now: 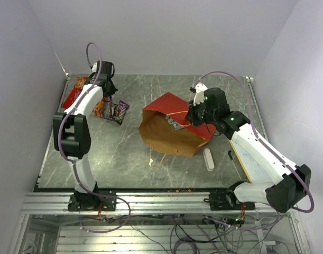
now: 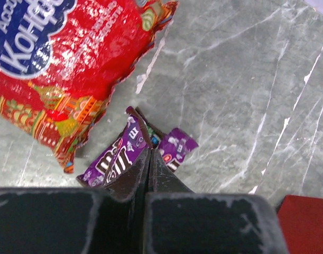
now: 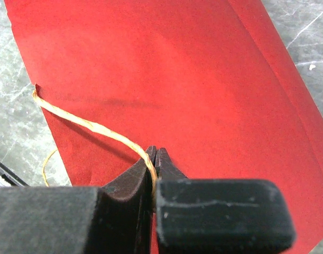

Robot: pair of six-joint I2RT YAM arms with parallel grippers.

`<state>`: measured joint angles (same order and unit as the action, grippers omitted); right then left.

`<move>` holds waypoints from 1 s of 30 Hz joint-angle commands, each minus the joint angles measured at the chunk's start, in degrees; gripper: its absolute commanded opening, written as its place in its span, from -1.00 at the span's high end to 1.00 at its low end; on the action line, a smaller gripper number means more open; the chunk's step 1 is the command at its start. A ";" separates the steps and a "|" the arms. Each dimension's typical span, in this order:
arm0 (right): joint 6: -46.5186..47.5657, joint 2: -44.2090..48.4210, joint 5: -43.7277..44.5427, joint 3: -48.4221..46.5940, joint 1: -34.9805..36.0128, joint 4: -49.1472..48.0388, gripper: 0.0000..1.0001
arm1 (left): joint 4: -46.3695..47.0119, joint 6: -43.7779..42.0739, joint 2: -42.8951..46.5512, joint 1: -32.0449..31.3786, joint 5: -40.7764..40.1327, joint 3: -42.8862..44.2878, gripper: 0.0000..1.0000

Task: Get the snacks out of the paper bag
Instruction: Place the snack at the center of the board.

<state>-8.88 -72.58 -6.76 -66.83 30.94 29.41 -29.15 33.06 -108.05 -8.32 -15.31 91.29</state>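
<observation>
Right arm [image 1: 256, 143] bends over paper bag [image 1: 166, 135], right pincer [image 3: 154, 156] pinching handle [image 3: 92, 126].

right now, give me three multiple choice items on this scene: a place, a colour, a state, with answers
1. Where does the red chip bag lie? A) on the floor B) on the table, far left corner C) on a shelf
2. What colour are the candy packs under the left gripper? A) purple B) green C) white
3. What state is the right gripper in? A) open, holding nothing B) shut on the handle of the paper bag C) shut on a spoon
Answers: 1 B, the top view shows it on the table there; 2 A, their wrappers are purple; 3 B, the tan handle runs into its closed jaws.
</observation>
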 commanded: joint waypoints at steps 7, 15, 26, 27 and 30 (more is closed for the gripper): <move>0.74 0.90 -1.30 0.04 -0.97 -1.51 1.00 | -1.70 -5.21 -8.01 -0.02 3.69 8.20 0.86; 0.16 1.34 -0.35 0.41 -1.12 -2.41 1.00 | -2.71 -6.33 -10.73 -0.12 7.78 6.69 0.86; 0.27 1.13 -0.70 -0.59 -1.14 -1.98 1.00 | -7.25 -5.26 -11.18 0.15 12.33 9.51 0.57; 0.34 0.99 -0.84 -0.77 -1.14 -1.76 1.00 | -8.22 -4.73 -10.31 0.22 12.37 10.13 0.46; 0.36 0.72 -1.17 -1.31 -1.16 -1.39 1.00 | -7.96 -3.58 -4.67 0.23 13.65 9.10 0.09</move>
<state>-8.78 -72.40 -7.75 -66.83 30.15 28.14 -35.29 27.81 -120.01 -8.40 -4.62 98.96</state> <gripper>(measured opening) 0.004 0.369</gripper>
